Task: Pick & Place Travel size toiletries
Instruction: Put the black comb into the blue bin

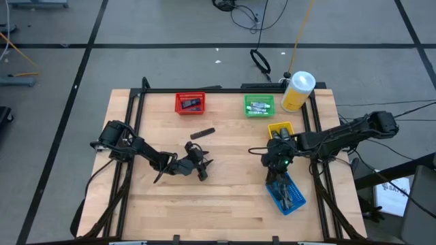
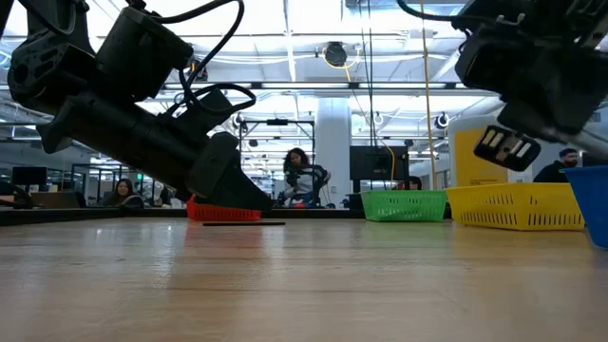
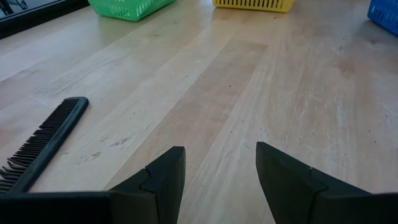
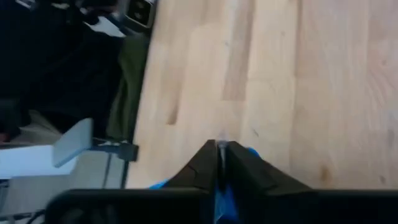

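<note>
The wooden counter (image 1: 225,204) carries four small bins and both dark arms. The left arm reaches in from the left edge, and its end effector (image 1: 202,165) sits low near the middle of the counter with its fingers (image 3: 163,180) apart and nothing between them. The right arm comes in from the right edge; its end effector (image 1: 277,165) hangs over the far end of the blue bin (image 1: 289,194), and the right wrist view shows its two fingers (image 4: 208,163) pressed together, though I cannot tell whether anything thin is pinched there.

A yellow bottle (image 1: 297,91) with a white cap stands at the far right corner, just beside the green bin (image 1: 259,105). The yellow bin (image 1: 281,128) lies between the green and blue ones, partly under the right arm. The red bin (image 1: 190,103) sits at the far left.

Small dark toiletries (image 1: 286,192) lie in the blue bin; others show in the red and green bins. A black comb (image 1: 202,133) lies on the bare wood between the red bin and the left end effector.
</note>
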